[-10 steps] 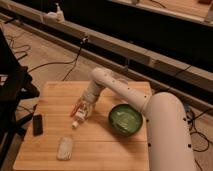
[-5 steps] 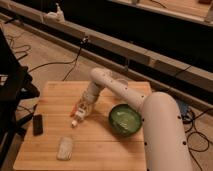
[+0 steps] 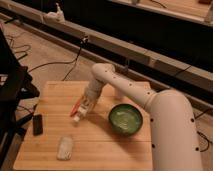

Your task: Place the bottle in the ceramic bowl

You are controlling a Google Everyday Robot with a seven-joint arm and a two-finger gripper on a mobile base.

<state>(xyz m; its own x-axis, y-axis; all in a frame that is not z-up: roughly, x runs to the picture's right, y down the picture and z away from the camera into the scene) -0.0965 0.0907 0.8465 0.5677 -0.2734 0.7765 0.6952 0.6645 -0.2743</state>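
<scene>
The small whitish bottle (image 3: 78, 116) lies tilted on the wooden table (image 3: 105, 147), left of centre, with its lower end pointing to the front left. My gripper (image 3: 84, 106) is right over its upper end, at or touching it. I cannot tell whether it has hold of the bottle. The white arm reaches in from the right, over the back of the table. The green ceramic bowl (image 3: 125, 120) with a dark rim stands on the table to the right of the gripper, about a bowl's width from the bottle. Nothing shows inside it.
A thin orange carrot-like thing (image 3: 74, 107) lies just left of the bottle. A speckled white pad (image 3: 65, 147) lies near the front left. A small black object (image 3: 37, 124) sits at the table's left edge. Cables run over the floor behind.
The gripper has risen slightly at the bottle's upper end. The bottle and the bowl have not moved.
</scene>
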